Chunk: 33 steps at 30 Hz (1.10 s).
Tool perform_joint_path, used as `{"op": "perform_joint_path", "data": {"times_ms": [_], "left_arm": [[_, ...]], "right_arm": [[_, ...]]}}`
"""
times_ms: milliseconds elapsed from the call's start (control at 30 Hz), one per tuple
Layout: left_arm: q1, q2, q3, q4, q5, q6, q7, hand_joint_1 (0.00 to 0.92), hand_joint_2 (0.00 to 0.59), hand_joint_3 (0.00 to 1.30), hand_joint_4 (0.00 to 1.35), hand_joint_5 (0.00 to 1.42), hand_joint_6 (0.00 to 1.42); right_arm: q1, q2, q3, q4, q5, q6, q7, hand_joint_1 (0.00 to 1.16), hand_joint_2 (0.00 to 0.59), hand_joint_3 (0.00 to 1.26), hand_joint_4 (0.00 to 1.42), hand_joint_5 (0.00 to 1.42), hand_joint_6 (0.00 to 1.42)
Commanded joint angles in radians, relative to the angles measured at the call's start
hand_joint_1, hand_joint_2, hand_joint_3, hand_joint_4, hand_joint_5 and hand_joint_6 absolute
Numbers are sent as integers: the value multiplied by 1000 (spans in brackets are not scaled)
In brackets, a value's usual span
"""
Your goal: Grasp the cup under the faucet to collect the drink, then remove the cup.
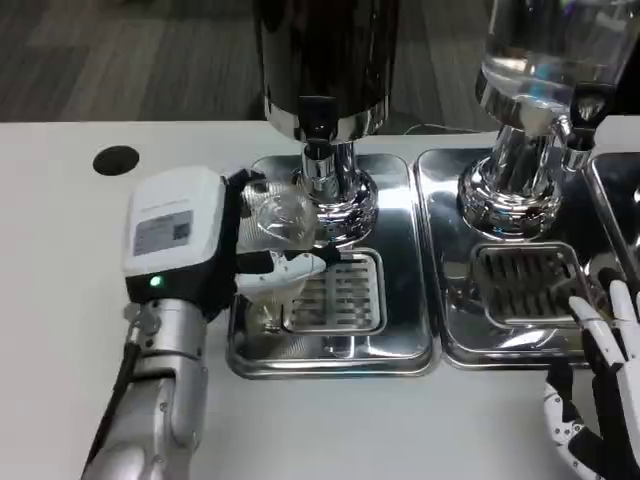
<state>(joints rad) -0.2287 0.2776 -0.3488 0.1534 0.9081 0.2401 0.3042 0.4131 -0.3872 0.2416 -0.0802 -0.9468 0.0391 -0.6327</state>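
Head view: the left hand (200, 245) has its fingers wrapped around the clear plastic cup (283, 222), holding it over the left shiny steel drip tray (400, 355), just beside the chrome faucet (320, 150) of the dark dispenser. The right hand (600, 400) rests open, fingers apart, at the right tray's front corner.

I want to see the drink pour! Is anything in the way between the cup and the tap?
Nothing visible. The left hand holds the clear cup over the drip tray, just left of the faucet, with open space between them.
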Motion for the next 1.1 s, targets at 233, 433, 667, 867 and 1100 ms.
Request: {"op": "perform_joint_path", "data": {"times_ms": [233, 433, 667, 867, 1100], "left_arm": [[-107, -70, -53, 186, -3, -9, 38, 714, 33, 888, 988, 1136, 1424], [-111, -96, -67, 232, -13, -31, 96, 723, 30, 878, 976, 1124, 1424], [-113, -109, -76, 259, -32, -44, 122, 681, 26, 835, 918, 1086, 1400], [-95, -89, -67, 252, -66, -95, 123, 252, 87, 653, 636, 875, 1117], [-70, -54, -56, 226, -92, -135, 122, 65, 53, 538, 503, 726, 891]], "right_arm": [[9, 6, -11, -62, -21, 11, 39, 438, 546, 206, 1, 0, 79], [17, 8, -13, -52, -20, 9, 38, 435, 545, 206, 1, 0, 79], [20, 10, -16, -46, -15, 6, 37, 433, 545, 206, 1, 0, 79], [16, 12, -21, -29, -4, 2, 35, 434, 552, 234, 1, 0, 79], [4, 18, -15, -14, -10, 0, 35, 438, 553, 270, 1, 0, 79]]}}
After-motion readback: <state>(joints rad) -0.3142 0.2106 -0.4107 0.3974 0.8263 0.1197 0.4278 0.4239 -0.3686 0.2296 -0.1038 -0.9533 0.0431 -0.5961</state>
